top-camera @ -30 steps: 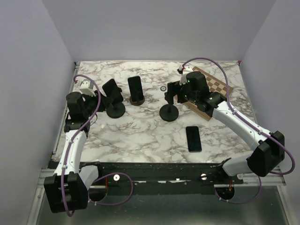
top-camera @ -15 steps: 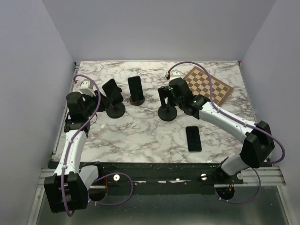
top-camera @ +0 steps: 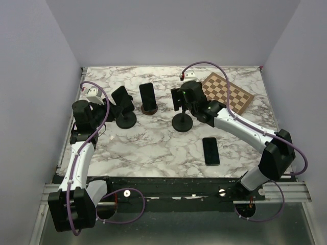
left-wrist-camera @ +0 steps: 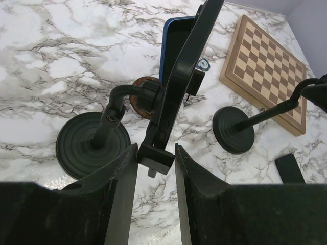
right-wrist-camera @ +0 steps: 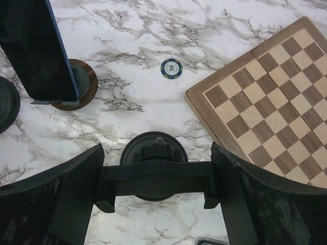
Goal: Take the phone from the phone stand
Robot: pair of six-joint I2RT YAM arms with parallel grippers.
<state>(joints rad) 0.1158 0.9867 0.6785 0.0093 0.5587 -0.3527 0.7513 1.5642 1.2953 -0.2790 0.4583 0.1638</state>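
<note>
Left claw [left-wrist-camera: 156,155] seems pinched on the lower end of the cradle holding the phone [top-camera: 122,98], which sits clamped in its stand [left-wrist-camera: 93,144]. Beyond, right claw [right-wrist-camera: 157,168], spread wide, brackets an empty stand [right-wrist-camera: 138,148].

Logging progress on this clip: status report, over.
Left pincer clamped on phone stand cradle foot; phone mounted. Right pincer straddles empty stand cradle, grip unclear. Second phone flat on table, apart from both stands.
</note>
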